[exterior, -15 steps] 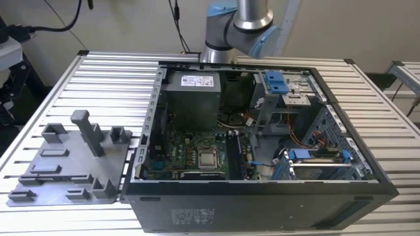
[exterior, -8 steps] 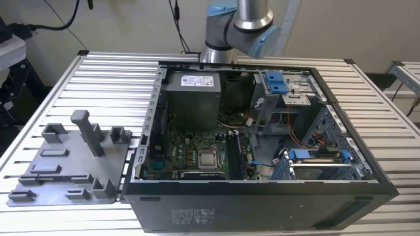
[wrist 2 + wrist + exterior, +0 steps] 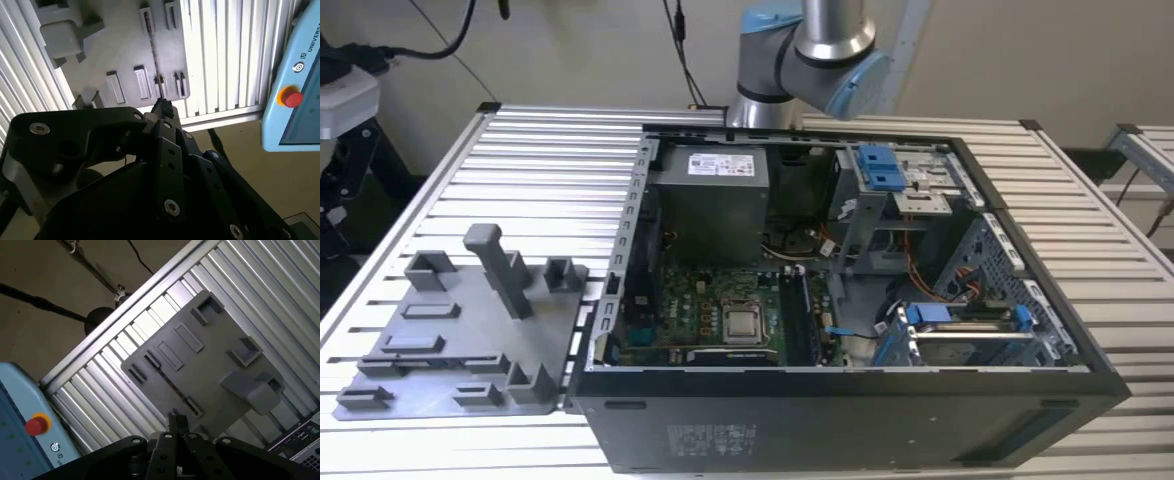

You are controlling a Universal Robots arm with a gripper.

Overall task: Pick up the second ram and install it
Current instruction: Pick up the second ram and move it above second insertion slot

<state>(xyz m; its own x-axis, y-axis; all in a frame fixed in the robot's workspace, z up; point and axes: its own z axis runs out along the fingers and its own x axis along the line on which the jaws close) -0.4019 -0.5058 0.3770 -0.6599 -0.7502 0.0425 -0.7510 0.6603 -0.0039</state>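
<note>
The gripper (image 3: 161, 106) hangs above the grey tray (image 3: 125, 55), its fingers (image 3: 173, 423) almost together and holding nothing. The memory stick (image 3: 152, 50) is probably the thin dark strip standing in that tray; I cannot be sure. A good pick needs the fingers opened and squared to it.

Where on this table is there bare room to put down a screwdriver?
Bare table slats lie beyond the grey tray, on the exterior view's left of the computer case. Inside the case it is crowded.
</note>
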